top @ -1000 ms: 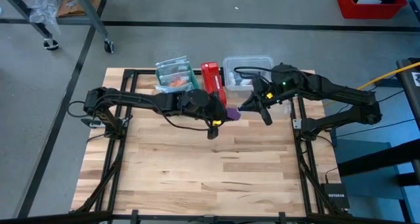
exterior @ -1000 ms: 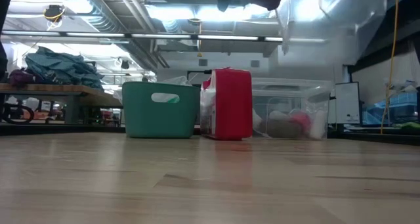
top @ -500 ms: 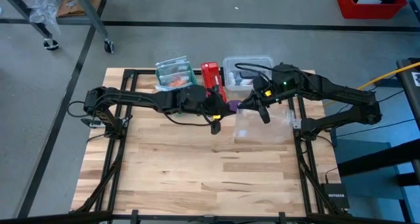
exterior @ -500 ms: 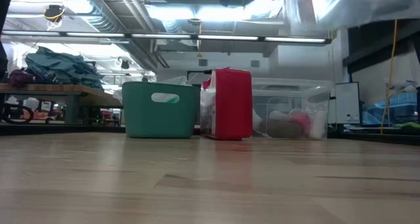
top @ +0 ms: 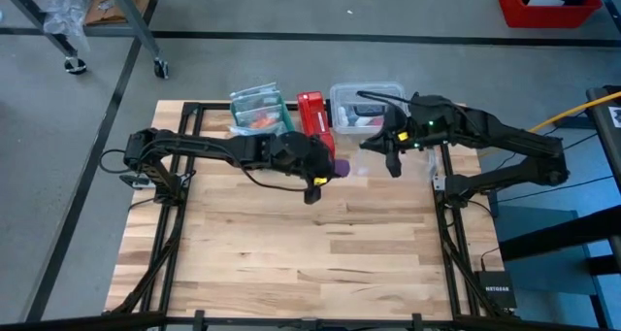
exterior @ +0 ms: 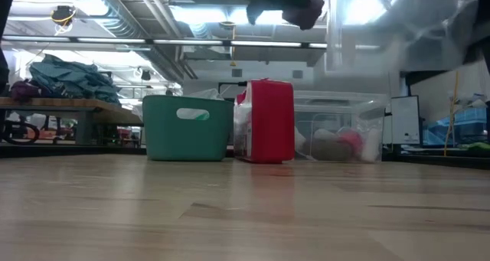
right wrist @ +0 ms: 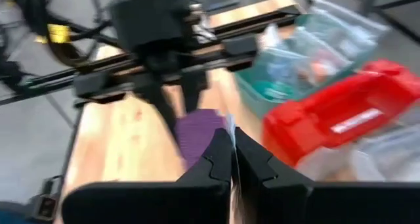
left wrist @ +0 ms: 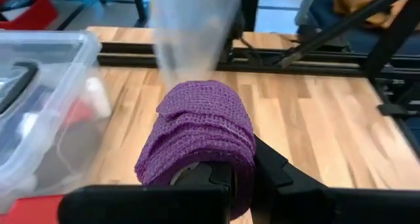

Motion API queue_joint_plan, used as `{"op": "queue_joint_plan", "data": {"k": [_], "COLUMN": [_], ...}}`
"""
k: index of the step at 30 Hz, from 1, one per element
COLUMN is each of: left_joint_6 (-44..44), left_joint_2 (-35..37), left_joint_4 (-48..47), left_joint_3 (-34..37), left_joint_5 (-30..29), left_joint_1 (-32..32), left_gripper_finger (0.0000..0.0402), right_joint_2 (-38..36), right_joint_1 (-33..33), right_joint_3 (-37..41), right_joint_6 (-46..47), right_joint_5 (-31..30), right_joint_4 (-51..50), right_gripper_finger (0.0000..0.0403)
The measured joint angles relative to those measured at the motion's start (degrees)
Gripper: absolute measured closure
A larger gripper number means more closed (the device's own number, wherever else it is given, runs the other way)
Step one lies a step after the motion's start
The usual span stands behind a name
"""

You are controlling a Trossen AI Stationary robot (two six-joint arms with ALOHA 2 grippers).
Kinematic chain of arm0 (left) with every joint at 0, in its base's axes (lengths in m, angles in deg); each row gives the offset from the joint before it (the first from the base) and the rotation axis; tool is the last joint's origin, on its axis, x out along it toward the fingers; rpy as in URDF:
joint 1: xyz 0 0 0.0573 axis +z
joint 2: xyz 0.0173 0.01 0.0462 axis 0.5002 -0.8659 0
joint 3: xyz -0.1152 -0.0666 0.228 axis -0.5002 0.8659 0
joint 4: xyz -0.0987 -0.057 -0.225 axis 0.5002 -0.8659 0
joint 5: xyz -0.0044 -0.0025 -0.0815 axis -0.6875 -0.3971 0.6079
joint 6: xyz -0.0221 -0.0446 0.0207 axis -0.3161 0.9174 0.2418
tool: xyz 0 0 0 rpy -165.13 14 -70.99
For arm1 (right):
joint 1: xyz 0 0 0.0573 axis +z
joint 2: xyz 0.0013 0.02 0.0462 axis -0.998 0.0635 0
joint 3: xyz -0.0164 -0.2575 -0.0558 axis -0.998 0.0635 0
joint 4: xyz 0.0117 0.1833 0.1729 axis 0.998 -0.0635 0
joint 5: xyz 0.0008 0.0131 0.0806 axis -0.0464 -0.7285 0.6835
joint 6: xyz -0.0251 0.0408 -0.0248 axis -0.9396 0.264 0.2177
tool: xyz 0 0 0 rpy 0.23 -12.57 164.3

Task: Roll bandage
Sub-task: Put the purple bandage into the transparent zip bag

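- Your left gripper (left wrist: 226, 178) has its jaws pinched on the bandage (left wrist: 200, 135), a purple coiled roll sitting between them, held above the surface (top: 291, 234).
- Your right gripper (right wrist: 233, 155) has its jaws pressed together on a thin clear film; the roll lies just beyond their tips.
- From above, both meet near the red box (top: 312, 115), with the clear bin (top: 383, 88) beside it.

**Arms, both raised mid-table**

Left arm: reaches in from the left, gripper (top: 330, 168) at the centre rear, fingers (left wrist: 216, 184) clamped on the bandage (left wrist: 200, 129). Right arm: reaches in from the right, gripper (top: 374, 142) facing the left one, fingers (right wrist: 220, 155) closed together.
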Motion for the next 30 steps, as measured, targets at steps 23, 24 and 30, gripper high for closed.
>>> {"op": "queue_joint_plan", "data": {"k": [23,24,30], "left_joint_6": [0.2,0.2,0.2], "left_joint_2": [0.0,0.0,0.0], "left_joint_4": [7.7,7.7,7.8], "left_joint_3": [0.0,0.0,0.0], "left_joint_5": [0.3,0.3,0.3], "left_joint_1": [3.1,3.1,2.7], "left_gripper_finger": [0.0393,0.0393,0.0393], "right_joint_2": [-0.3,-0.3,-0.3], "right_joint_1": [0.0,0.0,0.0], "right_joint_3": [0.0,0.0,0.0], "right_joint_6": [-0.1,-0.1,-0.1], "right_joint_5": [1.6,1.6,1.6], "right_joint_4": [0.6,0.8,3.8], "right_gripper_finger": [0.0398,0.0398,0.0398]}}
